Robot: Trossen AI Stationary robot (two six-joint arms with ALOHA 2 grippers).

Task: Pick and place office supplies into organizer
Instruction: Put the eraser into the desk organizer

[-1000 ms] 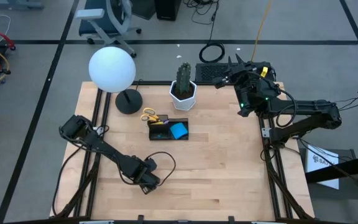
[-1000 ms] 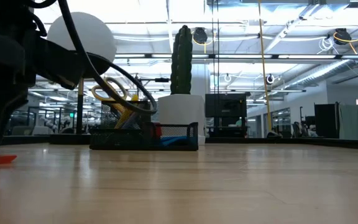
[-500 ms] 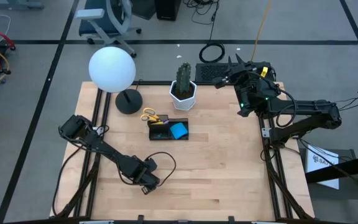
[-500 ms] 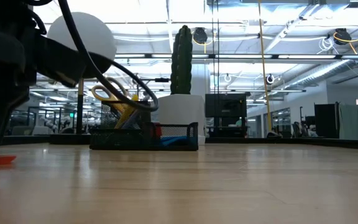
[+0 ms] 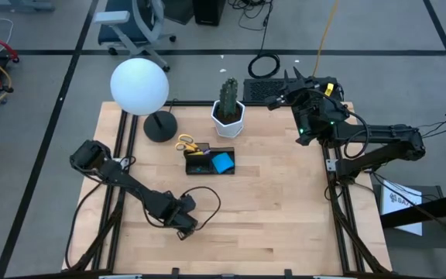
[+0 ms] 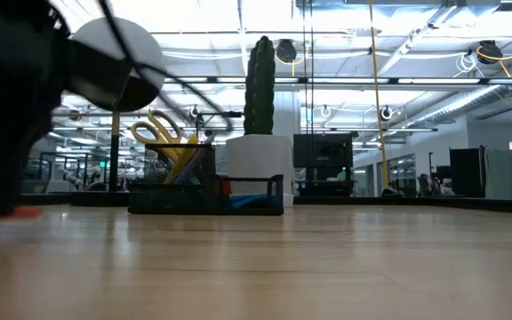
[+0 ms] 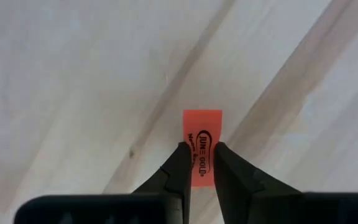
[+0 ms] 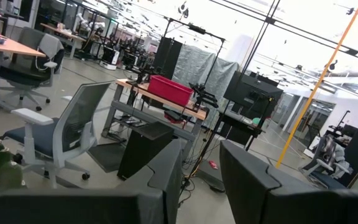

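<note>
Left gripper (image 7: 197, 163) at lower left of table in high view, fingers pinching small orange eraser (image 7: 202, 146) just off the wood.
Risk, judged: thin grip near eraser's end, could slip or pivot out on lift.
Lamp (image 5: 140, 87) upper left, scissors (image 5: 185, 144) in black organizer (image 5: 200, 166) at centre, blue pad (image 5: 222, 162) inside.
Cactus pot (image 5: 228, 118) behind organizer; path from eraser looks unobstructed.
Right gripper (image 8: 201, 177) parked upper right off table edge, fingers slightly apart, holding nothing.

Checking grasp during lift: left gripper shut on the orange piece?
Shut on it. Left gripper fingers press both sides of the orange piece, just off the table.
</note>
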